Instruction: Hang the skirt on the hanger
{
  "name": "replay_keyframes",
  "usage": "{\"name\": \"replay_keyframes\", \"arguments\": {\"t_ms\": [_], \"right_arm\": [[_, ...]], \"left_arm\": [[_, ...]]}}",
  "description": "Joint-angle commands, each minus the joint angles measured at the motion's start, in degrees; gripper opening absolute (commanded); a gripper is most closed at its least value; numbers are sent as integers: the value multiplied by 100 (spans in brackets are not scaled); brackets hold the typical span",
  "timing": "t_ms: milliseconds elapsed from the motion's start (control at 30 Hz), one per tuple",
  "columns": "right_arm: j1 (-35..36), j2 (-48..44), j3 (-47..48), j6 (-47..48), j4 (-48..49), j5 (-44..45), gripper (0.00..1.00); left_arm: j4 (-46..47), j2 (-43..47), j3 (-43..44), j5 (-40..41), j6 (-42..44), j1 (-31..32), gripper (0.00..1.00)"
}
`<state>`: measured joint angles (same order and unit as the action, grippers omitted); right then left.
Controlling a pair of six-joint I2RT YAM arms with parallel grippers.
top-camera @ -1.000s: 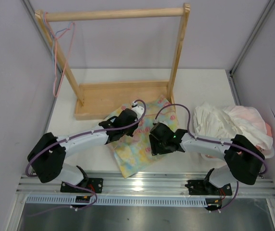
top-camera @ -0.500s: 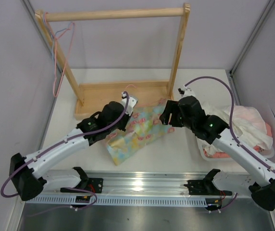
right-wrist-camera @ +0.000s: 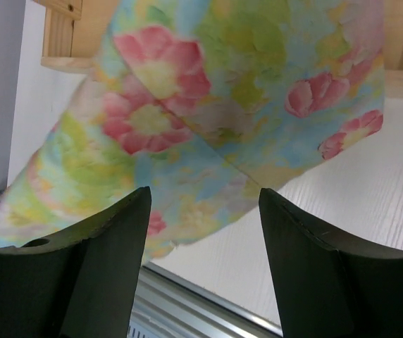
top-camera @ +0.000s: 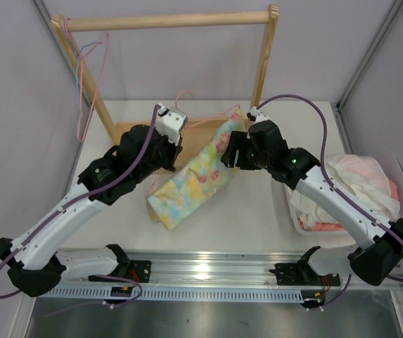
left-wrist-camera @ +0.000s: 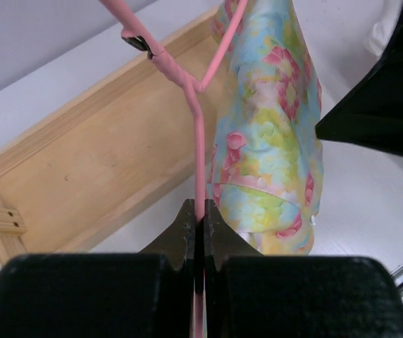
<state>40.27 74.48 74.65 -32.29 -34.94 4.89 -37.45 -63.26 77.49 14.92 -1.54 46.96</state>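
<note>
The pastel skirt (top-camera: 191, 176) with pink flowers slopes from its raised far end by the rack down to its near end, clear of the table. That far end is on the pale pink hanger (left-wrist-camera: 197, 127), whose hook (top-camera: 184, 95) sticks out above the rack's base. My left gripper (left-wrist-camera: 200, 215) is shut on the hanger's straight wire, left of the skirt (left-wrist-camera: 272, 127). In the top view the left gripper (top-camera: 175, 146) is at the skirt's upper left. My right gripper (right-wrist-camera: 205, 193) stands open just under the hanging skirt (right-wrist-camera: 222, 91), gripping nothing. From above, the right gripper (top-camera: 228, 156) is at the skirt's right edge.
A wooden clothes rack (top-camera: 173, 21) stands at the back on a flat wooden base (left-wrist-camera: 96, 162). A pink and a blue hanger (top-camera: 82, 84) hang at the rack's left end. A white-and-pink clothes heap (top-camera: 356, 183) lies at the right. A metal rail (top-camera: 215, 264) runs along the near edge.
Both arms have reached away from the near edge toward the rack. The skirt, flat on the table before, is now lifted by its far end and bunched narrower.
</note>
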Motion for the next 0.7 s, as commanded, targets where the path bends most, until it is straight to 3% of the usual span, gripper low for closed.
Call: {"name": "replay_keyframes", "arguments": {"t_ms": [0,267,433,667], "right_arm": [[-186,312,497,171,154,-216,69],[-590,752,1042,189,58,-418,68],[-599,542,1051,153,40,-366,69],[-643,-20,964,118,-153,-269,69]], "left_arm": [[-131,-168,872,328,-188,15,0],[-447,-879,2153,591,-320,24,0],[-807,-1415,2901,1003,-391,15,0],[-1475,-2541,4946,1707,-347,85,0]]}}
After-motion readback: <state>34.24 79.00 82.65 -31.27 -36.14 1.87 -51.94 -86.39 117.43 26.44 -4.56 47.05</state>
